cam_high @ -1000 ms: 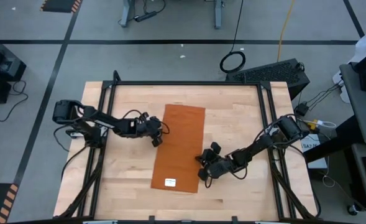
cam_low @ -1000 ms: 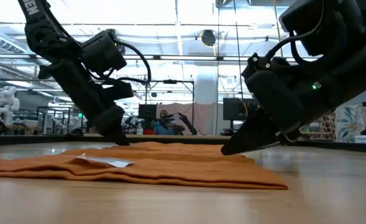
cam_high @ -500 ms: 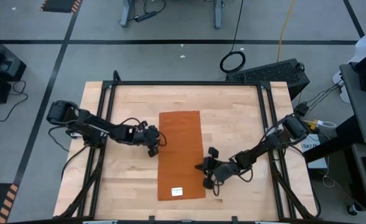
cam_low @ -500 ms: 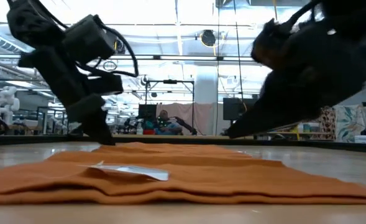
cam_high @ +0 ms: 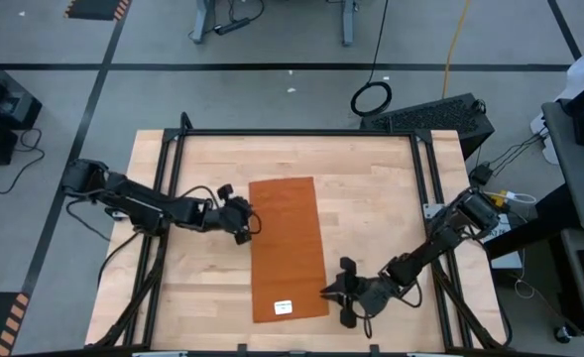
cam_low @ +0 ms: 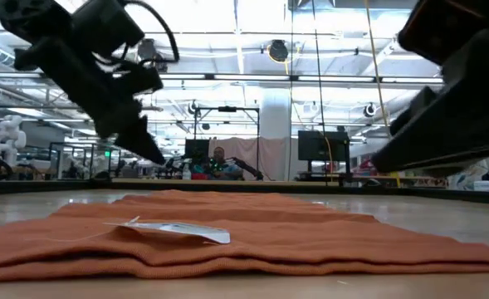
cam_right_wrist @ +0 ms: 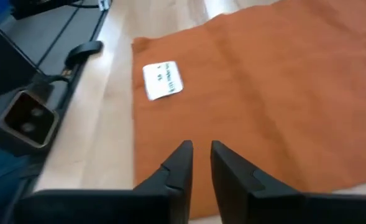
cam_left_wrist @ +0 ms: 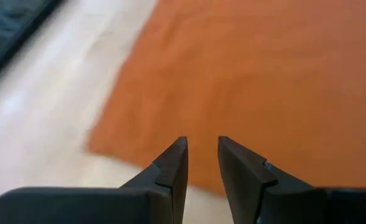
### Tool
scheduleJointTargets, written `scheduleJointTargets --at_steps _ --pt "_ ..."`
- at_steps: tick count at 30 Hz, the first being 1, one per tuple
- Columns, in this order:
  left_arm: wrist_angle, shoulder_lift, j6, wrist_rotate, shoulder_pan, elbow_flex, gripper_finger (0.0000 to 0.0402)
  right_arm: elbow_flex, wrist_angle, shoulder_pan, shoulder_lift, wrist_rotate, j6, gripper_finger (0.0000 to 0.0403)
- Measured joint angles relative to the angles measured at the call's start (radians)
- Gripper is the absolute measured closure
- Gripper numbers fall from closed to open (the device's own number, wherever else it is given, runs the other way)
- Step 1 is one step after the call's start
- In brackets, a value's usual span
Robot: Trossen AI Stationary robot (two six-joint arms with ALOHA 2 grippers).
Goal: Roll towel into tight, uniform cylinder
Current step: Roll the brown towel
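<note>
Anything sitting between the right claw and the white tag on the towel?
No. In the right wrist view only bare orange towel lies between the right claw and the white tag. The high view shows the same.

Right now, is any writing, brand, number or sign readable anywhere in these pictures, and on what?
White tag on the orange towel: a few dark printed lines, too small and blurred to read.
Nothing else with readable text shows on the table, the arms or the room behind.
</note>
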Motion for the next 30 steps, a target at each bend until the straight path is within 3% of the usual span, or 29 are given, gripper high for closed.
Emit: scheduleJointTargets --at_steps 4,8,17,22,30 --pt "0.008 -0.038 -0.102 0.200 -0.071 0.001 0.0307 0.000 0.006 0.061 0.000 0.023 0.018 0.0328" --pt "0.080 -0.028 -0.129 0.222 -0.253 0.001 0.0307 0.012 0.006 0.110 0.000 0.078 0.007 0.0303" --pt "0.442 0.075 -0.083 0.083 -0.624 0.007 0.0303 0.088 -0.001 0.145 0.091 0.081 -0.069 0.0230" --pt "0.460 0.195 -0.094 -0.025 -0.731 0.070 0.0268 0.157 -0.006 0.135 0.168 0.108 -0.092 0.0209" --pt "0.462 0.445 -0.059 -0.128 -0.818 0.224 0.0186 0.181 0.008 0.133 0.255 0.156 -0.072 0.0226"
